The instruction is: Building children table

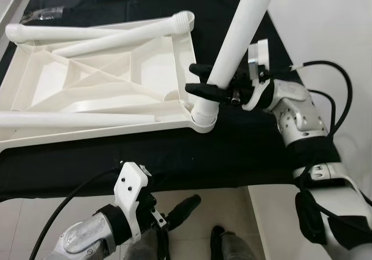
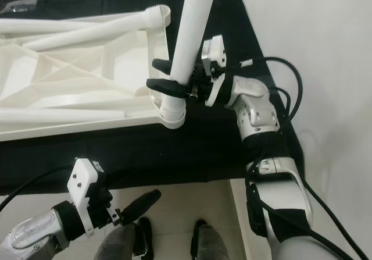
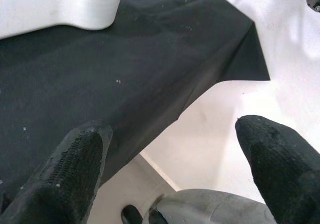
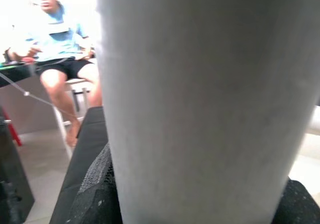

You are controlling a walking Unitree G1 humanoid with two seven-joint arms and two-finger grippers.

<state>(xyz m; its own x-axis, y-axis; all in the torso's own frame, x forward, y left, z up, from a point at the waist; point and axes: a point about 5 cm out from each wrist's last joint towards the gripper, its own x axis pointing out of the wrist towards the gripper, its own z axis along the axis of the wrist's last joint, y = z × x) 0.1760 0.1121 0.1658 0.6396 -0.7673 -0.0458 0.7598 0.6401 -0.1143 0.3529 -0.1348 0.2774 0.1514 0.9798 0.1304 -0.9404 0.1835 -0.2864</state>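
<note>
Left eye view: right tool (image 1: 200,79) gripping leg (image 1: 241,33)

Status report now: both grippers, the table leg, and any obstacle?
Right gripper shut on upright table leg, seated in tabletop corner socket. Left gripper open, idle off the black cloth. Three loose legs on tabletop.

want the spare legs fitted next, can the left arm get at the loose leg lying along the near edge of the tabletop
Probably yes: the left tool hangs open just short of the black cloth, with nothing between it and the loose leg.
</note>
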